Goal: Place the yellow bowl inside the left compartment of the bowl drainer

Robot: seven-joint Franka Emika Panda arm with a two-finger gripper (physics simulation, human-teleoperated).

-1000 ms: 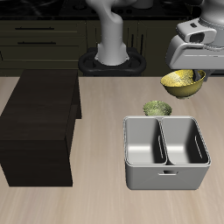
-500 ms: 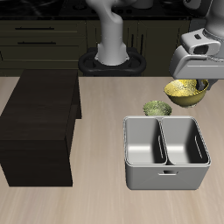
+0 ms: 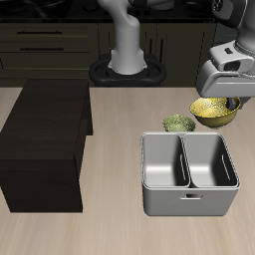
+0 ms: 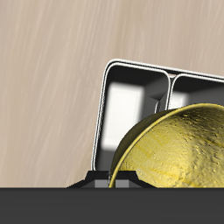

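The yellow bowl [image 3: 214,112] hangs tilted in the air just behind the bowl drainer [image 3: 189,204], above its back rim. My gripper [image 3: 232,101] is shut on the bowl's rim. The grey drainer stands on the table with two deep wells, both holding nothing. The wrist view shows the yellow bowl [image 4: 175,149] close up, with the drainer [image 4: 107,105] and its two wells beneath and beyond it. The fingertips are visible at the bottom of the wrist view, on either side of the bowl's rim.
An olive-green bowl [image 3: 178,124] sits on the table just behind the drainer's back rim, beside the yellow bowl. A dark wooden cabinet block [image 3: 45,139] stands on the table well away from the drainer.
My gripper has carried the yellow bowl lower and sideways, away from the olive-green bowl, closer to the drainer's back rim.
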